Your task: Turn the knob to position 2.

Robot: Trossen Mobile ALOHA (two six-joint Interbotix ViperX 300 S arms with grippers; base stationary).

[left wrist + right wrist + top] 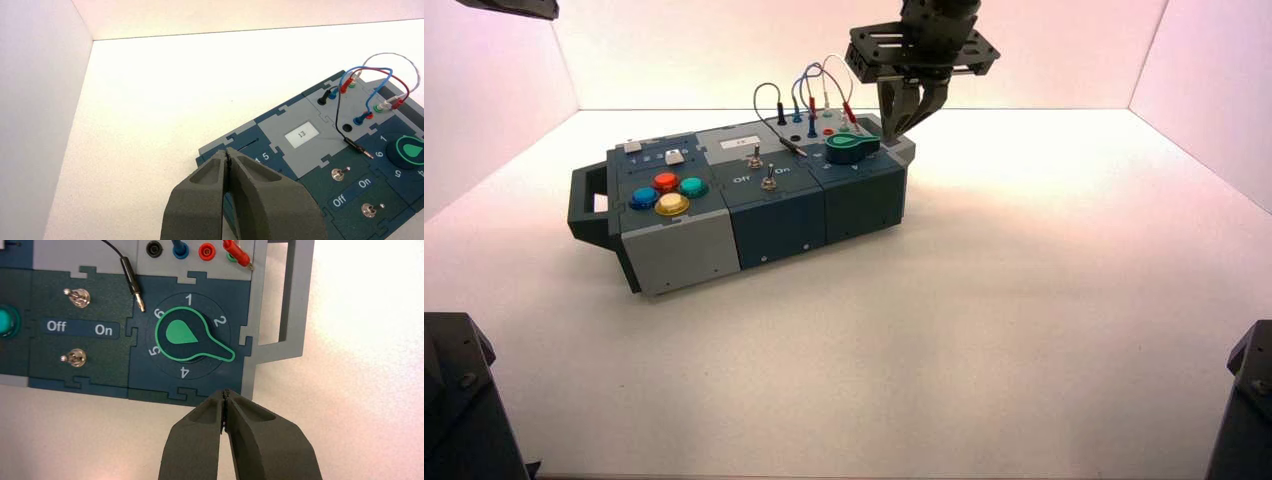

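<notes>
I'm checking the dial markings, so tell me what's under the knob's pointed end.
The lobe of the knob covers its spot on the dial; 1, 2, 4, 5 and 6 show around it, no 3.

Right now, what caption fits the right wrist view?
Closed right gripper beside the green knob, its pointer off 2.

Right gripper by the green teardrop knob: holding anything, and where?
Nothing is held: the right gripper is shut on itself, apart from the green teardrop-shaped knob.
</notes>
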